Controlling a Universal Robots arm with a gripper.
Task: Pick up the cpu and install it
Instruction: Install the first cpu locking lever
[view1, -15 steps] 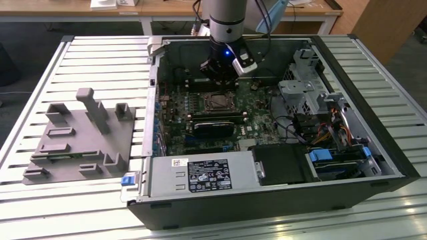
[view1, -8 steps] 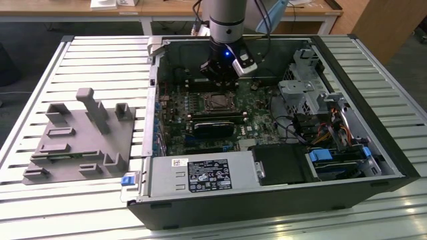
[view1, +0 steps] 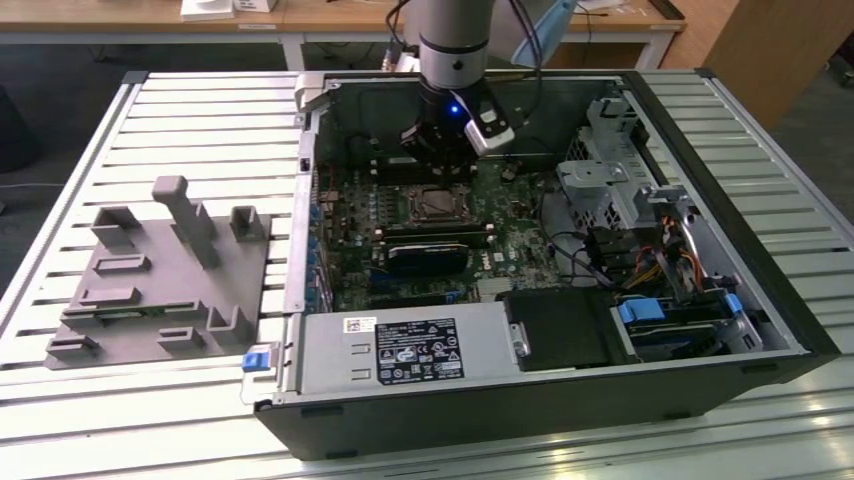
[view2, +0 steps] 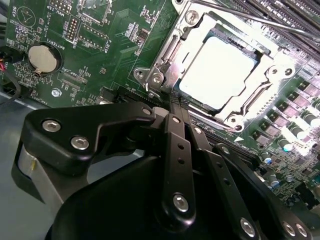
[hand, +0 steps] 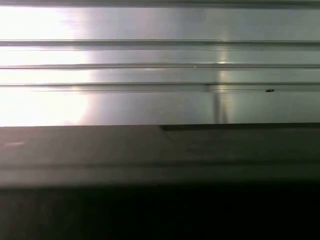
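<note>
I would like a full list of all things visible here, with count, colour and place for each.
cpu: one, silvery-grey, lying in the socket on the motherboard.
socket frame: one, metal, around the cpu.
motherboard: one, green, inside the computer case.
coin battery: one, silver, on the motherboard.
computer case: one, black, open, on the slatted table.
power supply: one, grey, at the case's near edge.
plastic tray: one, grey, at the exterior view's left.
slatted table: one, pale metal.
gripper: one, black, just beside the socket.

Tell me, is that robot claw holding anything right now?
Nothing. The gripper is shut with its fingers together and empty, just beside the socket frame. The cpu already lies in the socket on the motherboard.
</note>
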